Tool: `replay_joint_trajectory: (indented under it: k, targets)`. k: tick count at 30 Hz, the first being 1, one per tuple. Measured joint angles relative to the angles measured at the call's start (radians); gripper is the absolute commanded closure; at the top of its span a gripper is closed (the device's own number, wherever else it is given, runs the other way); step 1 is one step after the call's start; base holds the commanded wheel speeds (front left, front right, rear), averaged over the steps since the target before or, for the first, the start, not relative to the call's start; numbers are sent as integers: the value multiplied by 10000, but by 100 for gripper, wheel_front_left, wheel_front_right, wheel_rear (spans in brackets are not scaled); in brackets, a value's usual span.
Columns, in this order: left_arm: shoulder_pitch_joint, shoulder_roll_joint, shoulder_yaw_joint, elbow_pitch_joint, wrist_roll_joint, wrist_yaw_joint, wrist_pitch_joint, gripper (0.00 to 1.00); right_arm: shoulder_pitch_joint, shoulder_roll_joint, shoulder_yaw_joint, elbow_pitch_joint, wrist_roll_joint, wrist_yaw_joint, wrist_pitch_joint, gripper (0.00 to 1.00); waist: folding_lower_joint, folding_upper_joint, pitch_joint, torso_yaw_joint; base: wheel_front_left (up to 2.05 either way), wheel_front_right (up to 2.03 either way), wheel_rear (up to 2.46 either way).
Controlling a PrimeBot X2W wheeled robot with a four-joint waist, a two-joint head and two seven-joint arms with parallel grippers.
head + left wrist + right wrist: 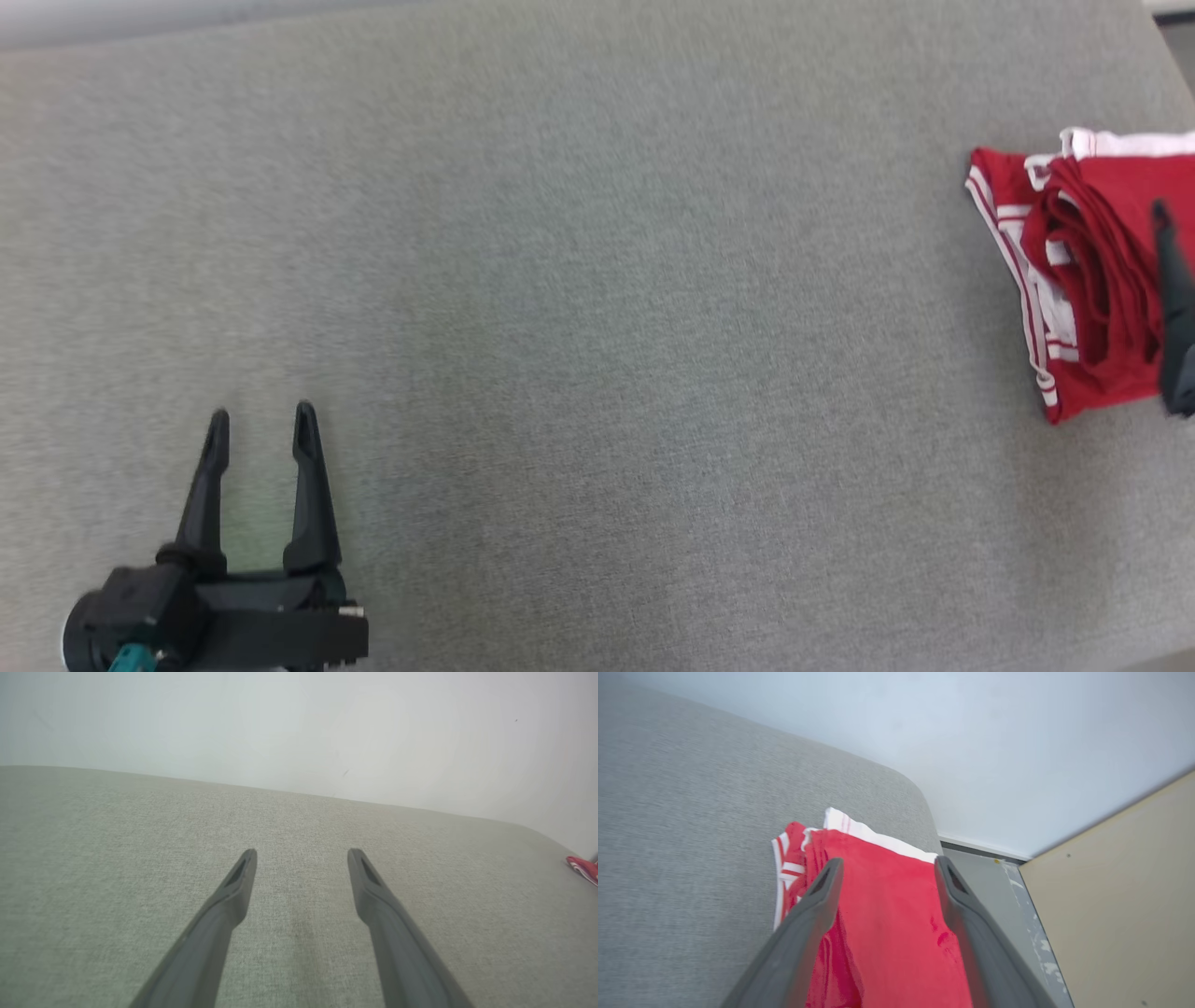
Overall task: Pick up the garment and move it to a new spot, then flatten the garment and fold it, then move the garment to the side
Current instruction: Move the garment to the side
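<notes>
The garment is red with white stripes and a white band, lying folded at the far right of the grey surface. Its corner shows as a red sliver at the right edge of the left wrist view. In the right wrist view the garment spreads under my right gripper, whose fingers stand apart over the cloth with nothing gripped. One dark finger of it shows in the head view over the garment's right part. My left gripper is open at the lower left, far from the garment; its spread fingers hover above bare fabric.
The grey surface ends in a rounded far right corner close behind the garment. Beyond it are a pale wall, a strip of floor and a beige panel. Wide free room lies between the two grippers.
</notes>
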Motion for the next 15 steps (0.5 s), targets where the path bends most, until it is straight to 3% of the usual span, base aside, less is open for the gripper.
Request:
replay_joint_trajectory:
  k: [15]
  targets:
    - [1627,0,224,299,-376,667,0,0,3850,2690,556,-2293,1106,0,-2343,0,-2,-2,-2212,784,0,0,0]
